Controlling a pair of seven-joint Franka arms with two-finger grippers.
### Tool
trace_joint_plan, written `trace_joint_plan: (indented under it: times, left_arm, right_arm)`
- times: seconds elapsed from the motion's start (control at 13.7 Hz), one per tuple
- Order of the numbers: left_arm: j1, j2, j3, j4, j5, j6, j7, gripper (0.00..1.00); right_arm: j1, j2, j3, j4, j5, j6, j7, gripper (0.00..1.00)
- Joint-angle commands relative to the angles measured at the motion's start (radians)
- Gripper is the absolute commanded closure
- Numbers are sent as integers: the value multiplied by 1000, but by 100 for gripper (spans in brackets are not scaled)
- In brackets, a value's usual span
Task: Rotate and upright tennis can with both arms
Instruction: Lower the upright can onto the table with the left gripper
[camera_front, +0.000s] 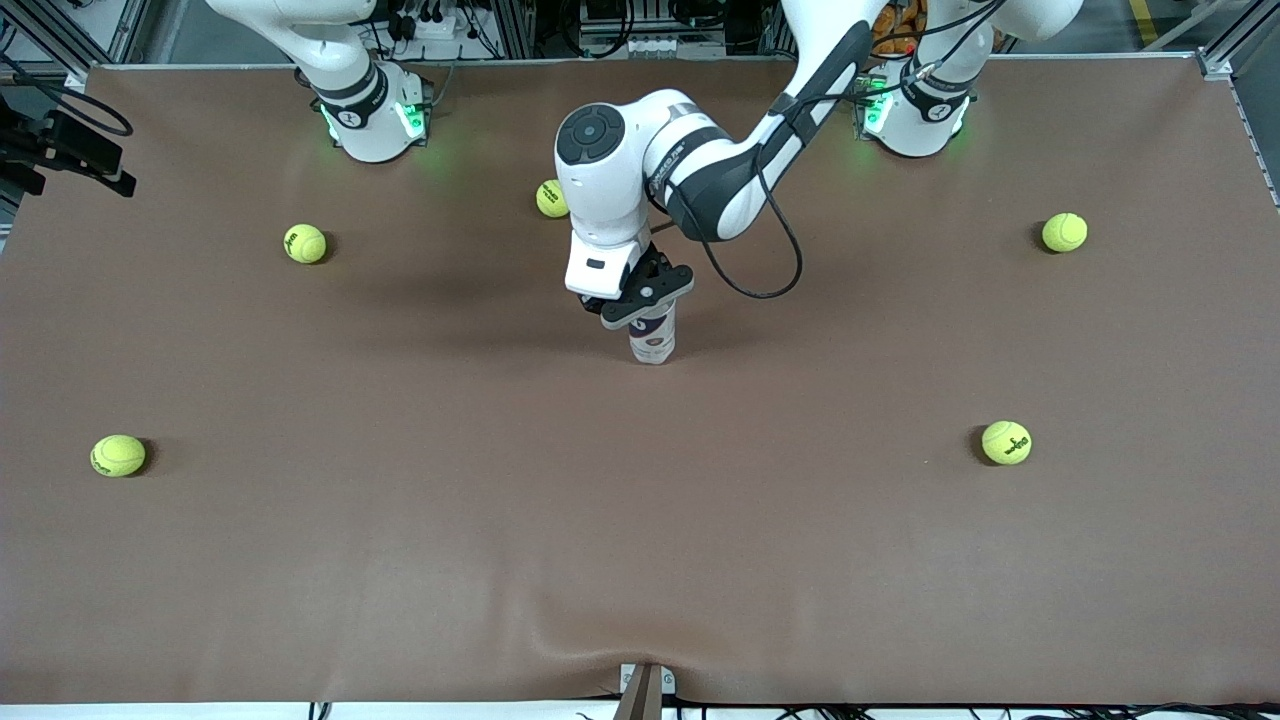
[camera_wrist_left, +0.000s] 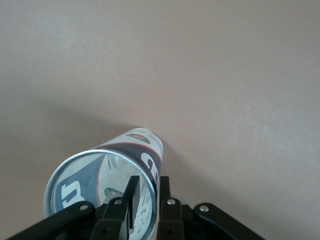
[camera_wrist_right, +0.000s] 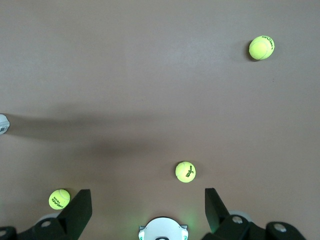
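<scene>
- Five tennis balls (camera_front: 305, 243) on the bench (camera_front: 640, 520), one partly hidden by an arm, so possibly more.
- One tennis can (camera_front: 652, 338), upright.
- Two arms; both grippers (camera_front: 648, 300) in the front view.

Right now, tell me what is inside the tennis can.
Nothing shows inside the tennis can: it stands upright and open-topped on the table, with only its label visible through the clear wall. The left tool straddles the rim, one finger inside, covering part of the interior.

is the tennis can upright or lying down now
Upright: the clear-plastic tennis can with blue-white label stands on the brown table, silver rim up, at the left gripper.
</scene>
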Motion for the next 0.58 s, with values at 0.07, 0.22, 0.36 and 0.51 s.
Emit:
trace_joint_plan:
  times: [0.07,0.22,0.36,0.51]
  left_arm:
    - [-8,7,5,26,25,0,-22,60]
    - [-5,-1,3,28,19,0,-22,57]
    - [-2,-10,2,28,16,-2,-21,49]
    - [4,-30,-2,28,8,-12,-11,40]
  right_arm:
    - [-6,-23,6,-12,-11,-5,3,0]
    - [-6,-24,4,-12,-11,-5,3,0]
    - [-7,-23,4,-12,-11,-4,3,0]
    - [-7,-23,4,-12,-11,3,3,0]
